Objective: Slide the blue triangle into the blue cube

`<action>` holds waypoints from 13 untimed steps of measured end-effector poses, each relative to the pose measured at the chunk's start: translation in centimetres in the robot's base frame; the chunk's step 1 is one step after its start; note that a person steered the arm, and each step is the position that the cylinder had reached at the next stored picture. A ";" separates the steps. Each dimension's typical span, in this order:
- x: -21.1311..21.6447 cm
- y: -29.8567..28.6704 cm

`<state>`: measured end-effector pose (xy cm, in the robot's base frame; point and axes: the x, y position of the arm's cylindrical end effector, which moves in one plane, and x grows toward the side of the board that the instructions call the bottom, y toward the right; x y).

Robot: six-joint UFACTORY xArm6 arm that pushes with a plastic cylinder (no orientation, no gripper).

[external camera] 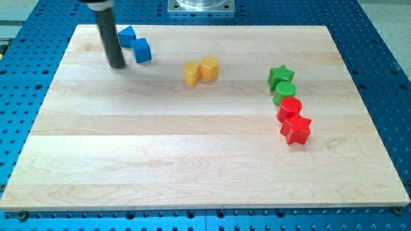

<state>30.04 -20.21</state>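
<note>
The blue triangle (127,34) lies near the board's top left corner, partly behind my rod. The blue cube (142,51) sits just to its lower right, touching it or nearly so. My tip (117,65) rests on the board to the left of the blue cube and below the blue triangle, a short gap from both.
Two yellow blocks (201,70) sit together at the top middle. On the view's right, a green star (280,76), a green cylinder (284,92), a red cylinder (289,108) and a red star (295,129) form a column. The wooden board (192,160) lies on a blue perforated table.
</note>
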 end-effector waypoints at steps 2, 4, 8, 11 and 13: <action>-1.6 10.3; 0.3 10.9; 2.3 6.3; -10.6 3.9; 1.4 13.5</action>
<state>31.47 -6.72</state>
